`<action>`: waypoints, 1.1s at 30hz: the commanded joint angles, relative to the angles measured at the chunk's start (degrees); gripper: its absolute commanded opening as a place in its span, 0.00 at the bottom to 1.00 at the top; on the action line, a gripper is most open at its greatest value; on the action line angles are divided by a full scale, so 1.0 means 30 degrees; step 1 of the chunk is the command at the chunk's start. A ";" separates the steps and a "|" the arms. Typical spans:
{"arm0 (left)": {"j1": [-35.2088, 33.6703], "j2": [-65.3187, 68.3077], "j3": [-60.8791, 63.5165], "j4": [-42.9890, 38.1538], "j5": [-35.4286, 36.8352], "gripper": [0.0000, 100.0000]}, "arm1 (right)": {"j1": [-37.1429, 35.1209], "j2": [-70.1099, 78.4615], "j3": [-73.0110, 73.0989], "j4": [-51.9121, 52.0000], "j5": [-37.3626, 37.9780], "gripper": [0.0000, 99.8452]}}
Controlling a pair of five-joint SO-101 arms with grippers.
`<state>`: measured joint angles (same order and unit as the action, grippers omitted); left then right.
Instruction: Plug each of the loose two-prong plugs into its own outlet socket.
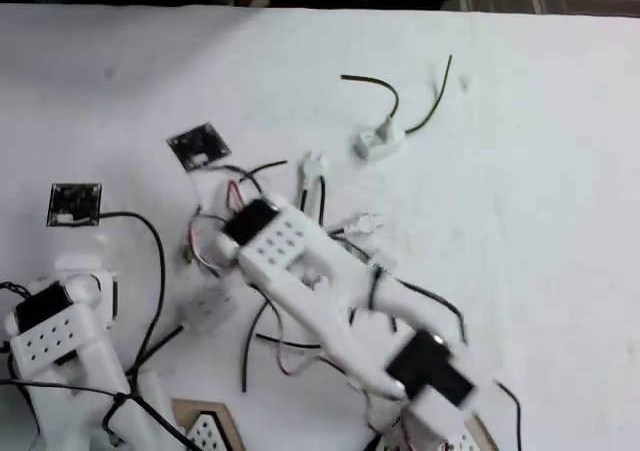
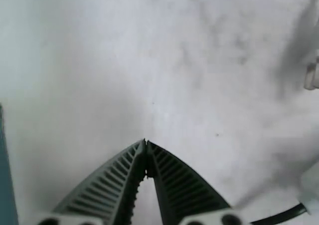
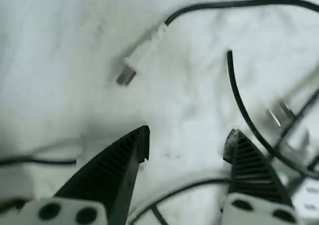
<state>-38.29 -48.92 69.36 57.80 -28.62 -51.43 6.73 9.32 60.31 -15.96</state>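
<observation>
Tips of the left gripper (image 2: 145,142) are pressed together over bare white table (image 2: 199,60) at the near left corner, holding nothing. Beside it the right arm (image 1: 330,291) leans from the near edge toward the middle. The right gripper (image 3: 188,135) hangs there with its jaws spread wide and empty above a tangle of black cords (image 3: 239,95), and a white plug (image 3: 144,50) with a metal tip lies flat just beyond its fingertips. Farther back a small white block (image 1: 378,143) with two black wires sits well apart from both arms, and two black squares (image 1: 197,146) lie toward the left.
</observation>
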 commanded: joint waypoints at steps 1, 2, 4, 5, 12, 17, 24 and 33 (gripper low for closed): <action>-0.0337 -0.0396 0.0059 -0.0293 0.0117 0.02 | -0.0249 0.2183 -0.2960 -0.1011 -0.0967 0.25; -0.0337 -0.0396 0.0176 -0.0322 0.0088 0.02 | -0.0249 0.2828 -0.3634 -0.1216 -0.1289 0.25; -0.0308 -0.0513 0.0440 -0.0527 0.0059 0.02 | -0.0249 0.3971 -0.4894 -0.1568 -0.1758 0.25; -0.0308 -0.0513 0.0527 -0.0703 0.0059 0.02 | -0.0249 0.4498 -0.5509 -0.1656 -0.1875 0.25; -0.0308 -0.0484 0.0557 -0.0762 0.0059 0.02 | -0.0659 0.7927 -0.8469 -0.1656 -0.1905 0.25; -0.0308 -0.0425 0.0557 -0.0762 0.0059 0.02 | -0.0542 1.0271 -0.8967 -0.1304 -0.1700 0.19; -0.0278 -0.0425 0.0557 -0.0791 0.0059 0.02 | 0.0630 0.8982 -0.8967 0.1216 0.0029 0.02; -0.0190 -0.0513 0.0762 -0.0879 0.0059 0.02 | 0.0806 0.3971 -0.8908 0.7546 0.2403 0.02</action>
<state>-38.81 -49.10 71.91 56.04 -28.62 -49.58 26.86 -16.09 76.75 -11.82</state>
